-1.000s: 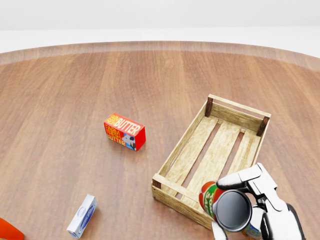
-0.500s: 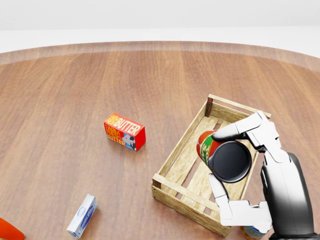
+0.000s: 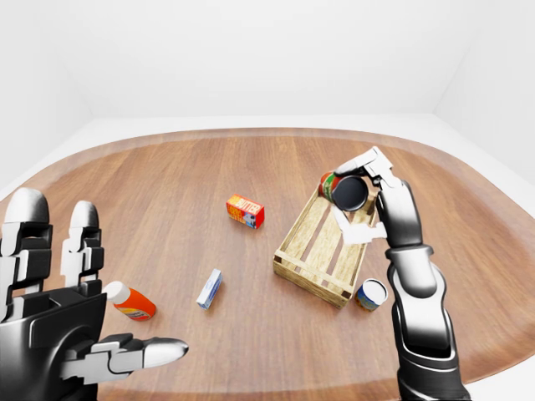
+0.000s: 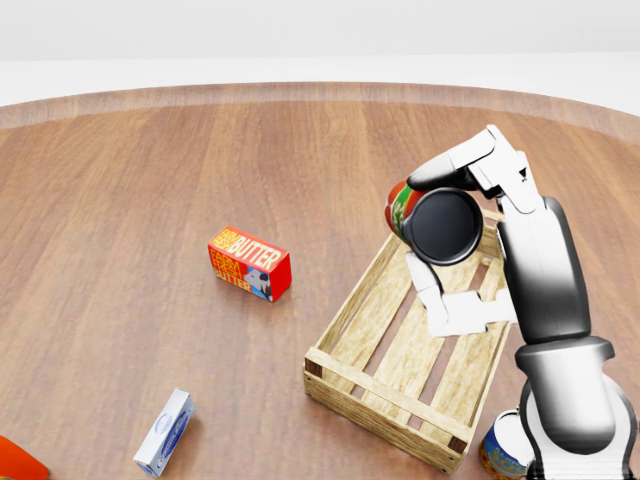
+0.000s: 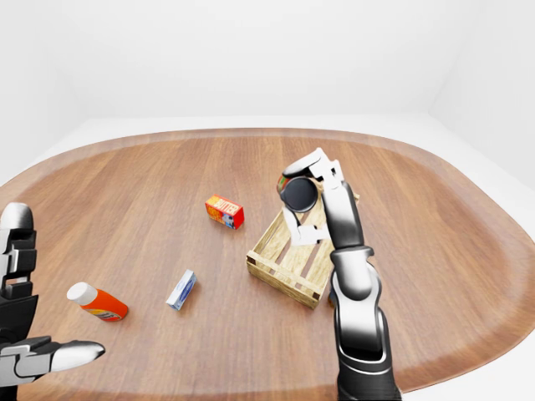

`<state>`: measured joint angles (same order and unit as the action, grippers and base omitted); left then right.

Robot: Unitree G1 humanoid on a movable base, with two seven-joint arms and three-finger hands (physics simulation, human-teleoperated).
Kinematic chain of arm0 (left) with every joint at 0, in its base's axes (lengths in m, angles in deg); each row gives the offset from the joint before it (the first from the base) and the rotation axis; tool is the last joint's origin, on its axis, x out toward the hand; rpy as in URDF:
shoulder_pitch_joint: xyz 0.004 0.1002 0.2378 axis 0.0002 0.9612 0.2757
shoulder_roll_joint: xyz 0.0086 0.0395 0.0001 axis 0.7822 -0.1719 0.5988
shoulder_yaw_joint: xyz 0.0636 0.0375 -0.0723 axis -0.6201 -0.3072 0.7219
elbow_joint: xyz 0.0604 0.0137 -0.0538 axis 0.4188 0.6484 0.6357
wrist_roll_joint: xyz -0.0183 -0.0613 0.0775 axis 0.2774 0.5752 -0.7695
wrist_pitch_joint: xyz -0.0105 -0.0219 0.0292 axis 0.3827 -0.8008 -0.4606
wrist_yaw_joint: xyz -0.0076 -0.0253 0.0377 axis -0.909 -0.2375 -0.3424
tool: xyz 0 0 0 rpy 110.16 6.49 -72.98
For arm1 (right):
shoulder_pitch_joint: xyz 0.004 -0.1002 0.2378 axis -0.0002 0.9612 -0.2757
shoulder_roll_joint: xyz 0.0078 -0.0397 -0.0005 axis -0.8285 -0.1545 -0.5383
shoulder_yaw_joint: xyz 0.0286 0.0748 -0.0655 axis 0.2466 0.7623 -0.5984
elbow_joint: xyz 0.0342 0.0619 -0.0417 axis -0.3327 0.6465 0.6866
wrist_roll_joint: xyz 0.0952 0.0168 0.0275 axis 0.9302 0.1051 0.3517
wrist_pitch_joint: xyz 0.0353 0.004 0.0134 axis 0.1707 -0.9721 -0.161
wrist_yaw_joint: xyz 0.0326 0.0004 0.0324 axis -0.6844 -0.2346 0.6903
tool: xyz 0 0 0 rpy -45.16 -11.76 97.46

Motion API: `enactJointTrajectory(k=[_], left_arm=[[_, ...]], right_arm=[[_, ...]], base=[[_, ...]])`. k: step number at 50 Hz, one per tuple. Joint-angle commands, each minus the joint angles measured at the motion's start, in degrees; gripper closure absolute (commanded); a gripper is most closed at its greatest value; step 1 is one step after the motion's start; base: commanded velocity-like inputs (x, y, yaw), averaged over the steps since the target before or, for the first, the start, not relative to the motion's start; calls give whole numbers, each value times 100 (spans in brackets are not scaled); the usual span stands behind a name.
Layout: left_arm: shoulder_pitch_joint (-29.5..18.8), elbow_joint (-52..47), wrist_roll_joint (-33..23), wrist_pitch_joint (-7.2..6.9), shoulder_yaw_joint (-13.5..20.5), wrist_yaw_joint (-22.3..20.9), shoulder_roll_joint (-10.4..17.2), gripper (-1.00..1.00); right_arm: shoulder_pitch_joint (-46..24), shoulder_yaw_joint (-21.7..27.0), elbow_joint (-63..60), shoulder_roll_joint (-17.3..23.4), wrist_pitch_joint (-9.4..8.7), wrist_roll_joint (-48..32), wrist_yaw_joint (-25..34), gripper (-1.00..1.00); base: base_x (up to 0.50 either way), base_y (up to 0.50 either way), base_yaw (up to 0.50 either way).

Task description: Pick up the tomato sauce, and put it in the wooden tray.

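Right hand (image 4: 455,240), fingers (image 4: 455,165) grasping the tomato sauce (image 4: 430,222). Can lies tipped, dark end toward camera, above the 12 o'clock end of the wooden tray (image 4: 365,385), clear of the slats. Rigid metal, probably hefty, smooth-sided: grip across the label wall. Left hand (image 3: 58,334) released, fingers spread, 7 o'clock in the left-eye view.

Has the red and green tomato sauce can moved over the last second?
Yes. The tomato sauce can, in the right hand, rose toward the head view's top, along the slatted wooden tray.
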<state>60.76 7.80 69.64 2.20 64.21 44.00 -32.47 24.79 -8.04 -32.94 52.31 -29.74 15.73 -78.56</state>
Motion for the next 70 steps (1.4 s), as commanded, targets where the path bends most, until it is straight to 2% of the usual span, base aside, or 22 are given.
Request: enactJointTrajectory(k=[1, 17, 44, 59, 70], left_arm=[[-66, 9, 62, 0, 95, 12, 28, -100], [-80, -41, 132, 0, 170, 28, 34, -100], [-81, -117, 280, 0, 343, -38, -6, -100], [-85, -110, 207, 0, 259, -8, 2, -100], [-109, -118, 274, 0, 335, -4, 21, -100]], right_arm=[[-778, 210, 1154, 194, 0, 233, -232, 100], [-1165, 243, 1814, 343, 0, 371, -401, 100], [-2358, 221, 3896, 610, 0, 420, -622, 100], [-3276, 261, 6207, 864, 0, 578, -1007, 100], [-3831, 229, 7979, 992, 0, 697, -1279, 100]], base=[[0, 0, 0], [0, 0, 0], [0, 0, 0], [0, 0, 0], [0, 0, 0]])
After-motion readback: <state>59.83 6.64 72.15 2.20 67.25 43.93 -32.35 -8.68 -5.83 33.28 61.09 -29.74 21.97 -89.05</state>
